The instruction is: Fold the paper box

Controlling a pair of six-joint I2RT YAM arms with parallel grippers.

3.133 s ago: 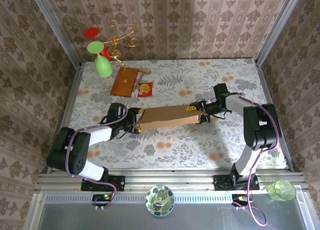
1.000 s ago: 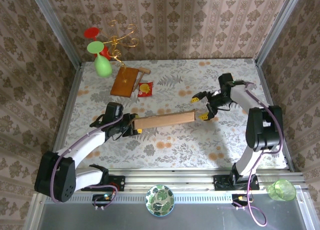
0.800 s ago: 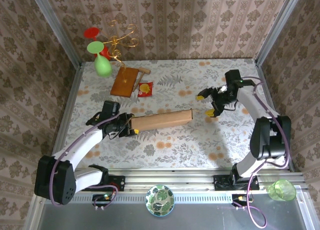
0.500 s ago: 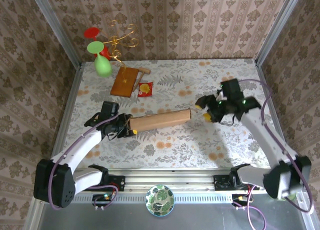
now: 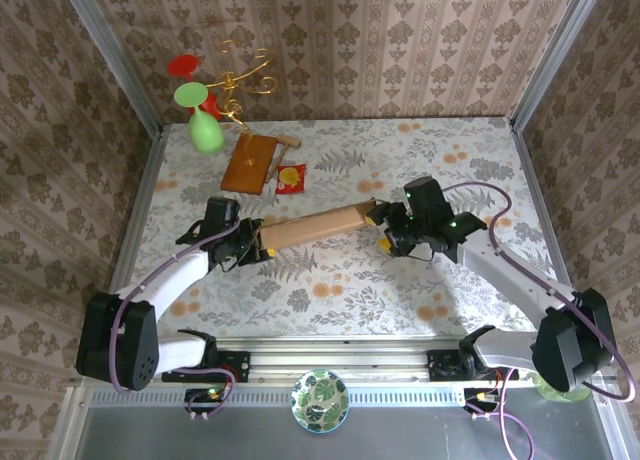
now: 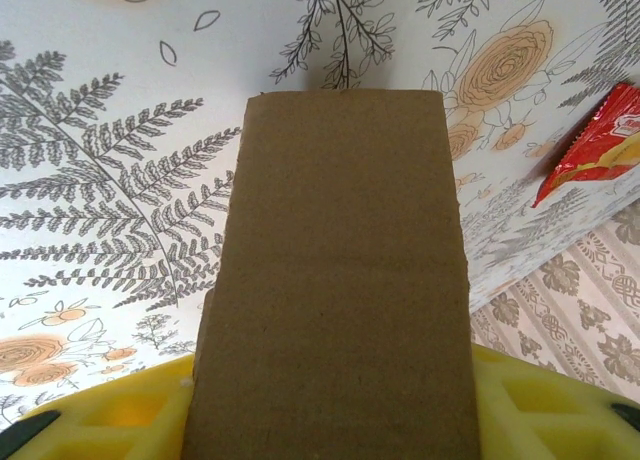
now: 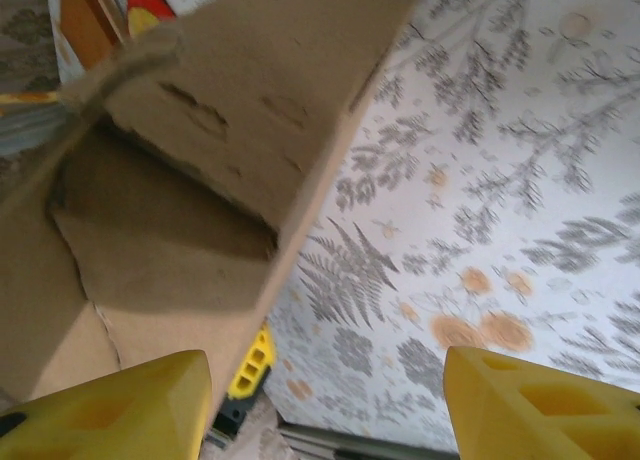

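The left fingers (image 6: 545, 412) clamp the paper box (image 5: 312, 226) at its 9 o'clock end; the right fingers (image 7: 112, 405) stand apart just beside its 3 o'clock end.

A robot test cell dressed as a home is shown: wallpaper (image 5: 400, 40) is hung between aluminium posts (image 5: 558, 50), the counter (image 5: 340, 280) is covered in a floral print, and two robot arms (image 5: 168, 280) are bolted to a rail (image 5: 340, 358).
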